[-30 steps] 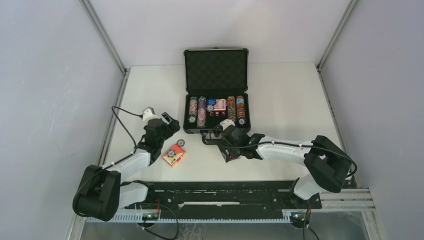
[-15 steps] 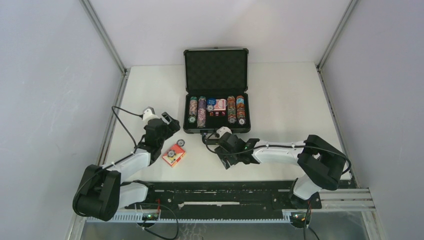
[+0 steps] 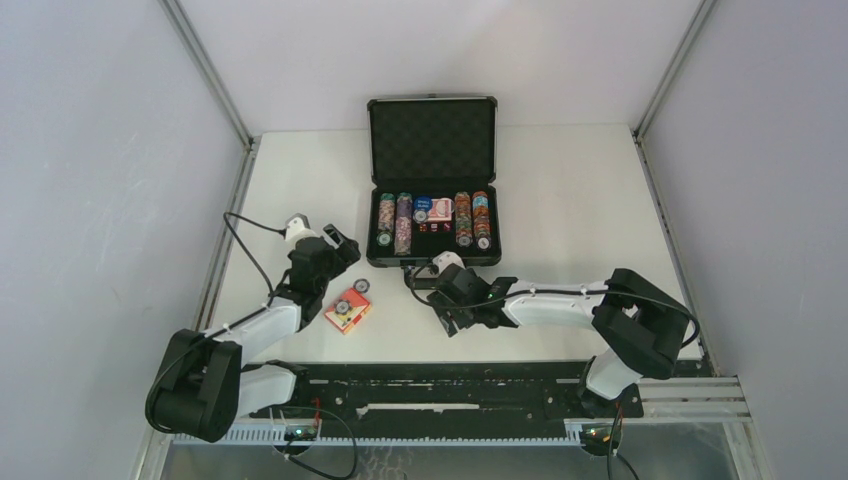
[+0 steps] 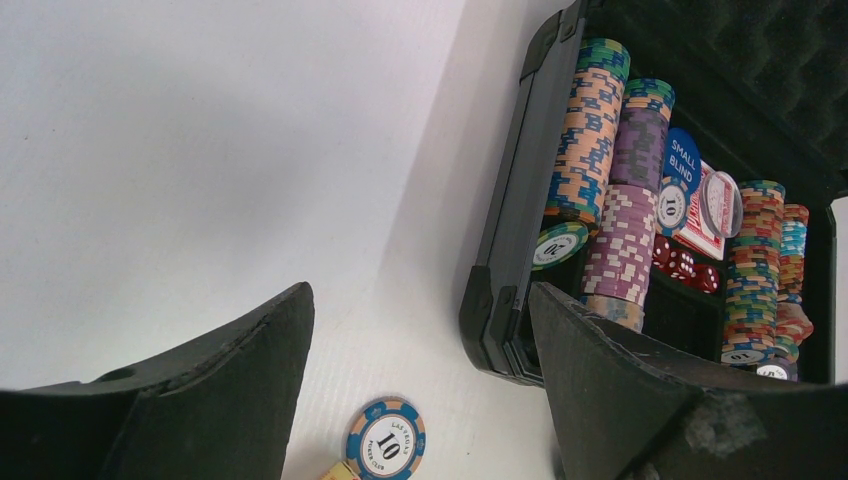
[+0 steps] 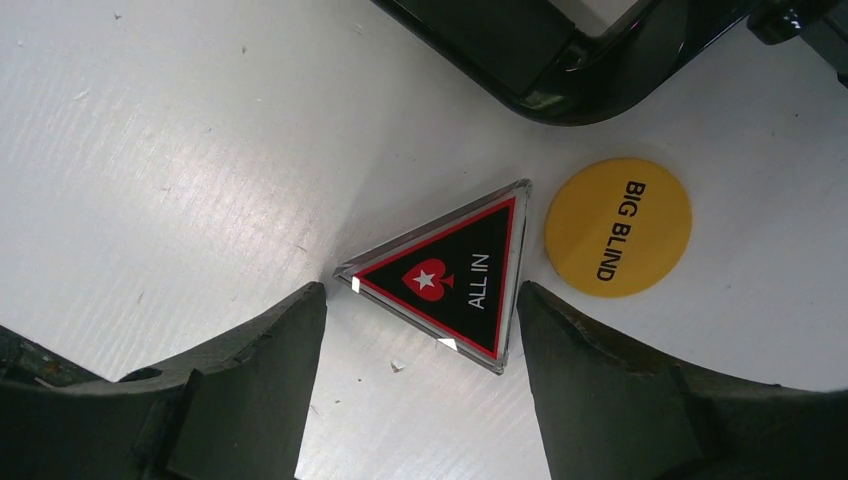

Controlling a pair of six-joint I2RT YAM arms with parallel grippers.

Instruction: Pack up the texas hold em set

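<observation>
Right end effector [image 5: 420, 295] wide open, empty, straddling the flat triangle marker [image 5: 450, 275] on the table [image 5: 150, 150] beside the yellow button [image 5: 618, 227], just before the open case [image 3: 432, 140]; likely light, stiff, slick, so pinch 2 edges; left end effector [image 4: 420, 300] open, empty.

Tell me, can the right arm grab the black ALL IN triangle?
Probably yes. The right gripper is open, with its jaws on either side of the flat triangle, and nothing covers it. The yellow button lies close beside it.
</observation>
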